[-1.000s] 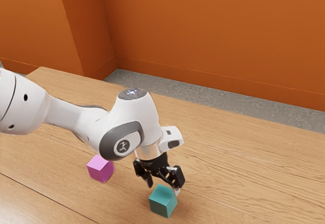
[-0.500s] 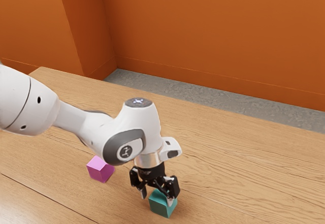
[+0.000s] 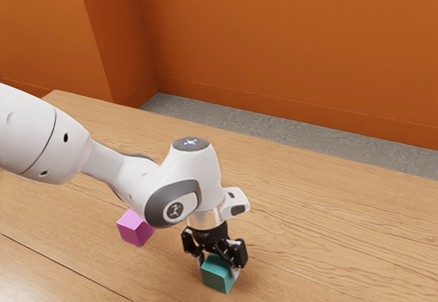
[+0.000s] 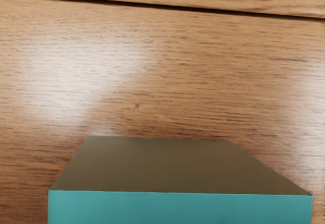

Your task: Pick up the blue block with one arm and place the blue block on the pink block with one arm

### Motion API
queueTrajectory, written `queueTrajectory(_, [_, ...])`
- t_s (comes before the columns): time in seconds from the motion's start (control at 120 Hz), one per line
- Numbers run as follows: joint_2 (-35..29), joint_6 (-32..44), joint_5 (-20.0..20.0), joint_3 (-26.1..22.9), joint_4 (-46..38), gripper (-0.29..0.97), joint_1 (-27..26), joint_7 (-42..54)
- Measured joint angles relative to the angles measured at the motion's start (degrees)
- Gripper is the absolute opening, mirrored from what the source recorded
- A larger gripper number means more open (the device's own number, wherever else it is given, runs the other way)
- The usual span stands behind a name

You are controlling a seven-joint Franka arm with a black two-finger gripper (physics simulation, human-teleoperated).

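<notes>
One black pincer (image 3: 217,257), spread wide, straddles the smooth-faced blue block (image 3: 218,279) on grained wooden table (image 3: 328,233)

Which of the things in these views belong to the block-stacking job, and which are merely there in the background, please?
Part of the job:
blue block, directly under the hand
pink block, standing apart, toward the exterior view's left
gripper, down at the blue block

Merely there:
wooden table, which only carries the blocks
orange walls
grey floor strip
</notes>
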Motion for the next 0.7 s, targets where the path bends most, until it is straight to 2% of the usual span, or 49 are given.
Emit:
queueTrajectory(0.258, [0.1,1.0,0.1,0.0,0.1,0.49,-0.1,0.9])
queueTrajectory(0.7, [-0.6,1.1,2.3,0.1,0.0,0.37,-0.1,2.2])
